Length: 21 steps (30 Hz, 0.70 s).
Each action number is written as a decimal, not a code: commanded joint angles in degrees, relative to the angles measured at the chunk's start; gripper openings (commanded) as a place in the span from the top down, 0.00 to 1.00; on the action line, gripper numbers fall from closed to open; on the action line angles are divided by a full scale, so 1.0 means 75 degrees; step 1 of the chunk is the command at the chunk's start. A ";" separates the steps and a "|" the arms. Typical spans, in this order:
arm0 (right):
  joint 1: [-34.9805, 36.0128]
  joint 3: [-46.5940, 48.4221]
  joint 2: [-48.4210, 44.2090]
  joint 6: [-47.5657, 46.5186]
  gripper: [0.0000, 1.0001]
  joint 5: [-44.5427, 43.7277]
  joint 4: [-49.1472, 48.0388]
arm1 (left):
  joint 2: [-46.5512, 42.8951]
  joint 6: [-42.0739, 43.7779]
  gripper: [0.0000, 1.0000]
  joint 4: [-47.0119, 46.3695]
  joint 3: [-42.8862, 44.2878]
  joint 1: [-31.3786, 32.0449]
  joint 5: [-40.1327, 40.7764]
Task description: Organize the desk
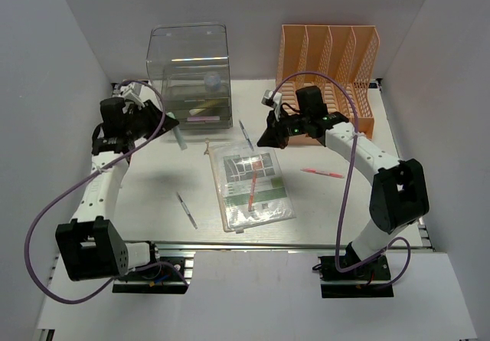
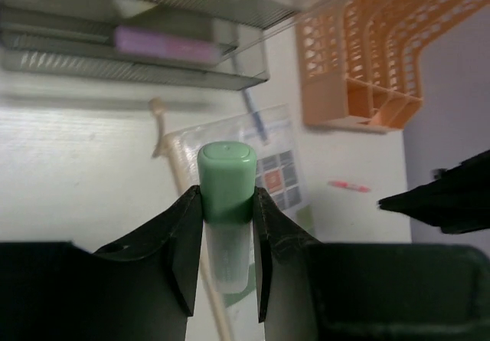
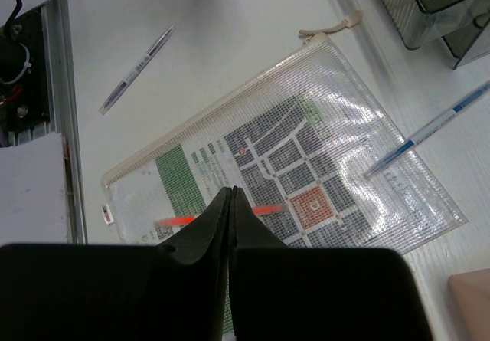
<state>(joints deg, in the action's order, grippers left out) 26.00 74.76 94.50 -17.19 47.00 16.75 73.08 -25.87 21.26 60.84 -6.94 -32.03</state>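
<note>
Left gripper (image 2: 227,195): fingers clamped on a green-capped tube (image 2: 227,166), raised above the desk (image 2: 76,149) | Right gripper (image 3: 232,193): fingers pressed together, nothing between them, hovering over a clear zip pouch (image 3: 337,138) | Desk: white tabletop below both grippers, pouch flat near its middle.

A mesh pouch (image 1: 253,184) is laid flat mid-desk (image 1: 145,191); a red pen (image 1: 251,190) is seen across it. A clear drawer box (image 1: 189,65) and an orange file rack (image 1: 329,61) are set along the far edge.
</note>
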 commanded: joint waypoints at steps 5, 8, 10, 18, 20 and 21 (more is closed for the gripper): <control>-0.0033 -0.0019 0.0021 -0.0145 1.00 -0.0021 0.0028 | -0.1001 -0.5000 1.00 -0.3547 -0.1897 0.0655 0.2985; -0.0033 -0.0031 0.0056 -0.0145 1.00 -0.0009 0.0005 | -0.0991 -0.6657 1.00 -0.3644 -0.1902 0.1030 0.4486; -0.0033 -0.0031 0.0091 -0.0122 1.00 0.0002 0.0016 | -0.0571 -0.6816 1.00 -0.3981 -0.1668 0.1299 0.4925; -0.0068 -0.0031 0.0033 -0.0122 1.00 -0.0044 0.0016 | 0.1433 -0.7999 1.00 -0.2557 0.0228 0.1803 0.6190; -0.0103 -0.0031 0.0021 -0.0122 1.00 -0.0044 0.0016 | 0.1739 -0.8082 1.00 -0.2156 0.0512 0.1898 0.6321; -0.0103 -0.0042 0.0021 -0.0122 1.00 -0.0044 0.0016 | 0.1891 -0.8117 1.00 -0.2143 0.0583 0.1991 0.6414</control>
<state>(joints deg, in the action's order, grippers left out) 25.82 74.76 95.09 -17.39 46.44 16.82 85.97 -82.67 0.19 62.08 6.50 10.94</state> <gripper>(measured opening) 0.014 0.384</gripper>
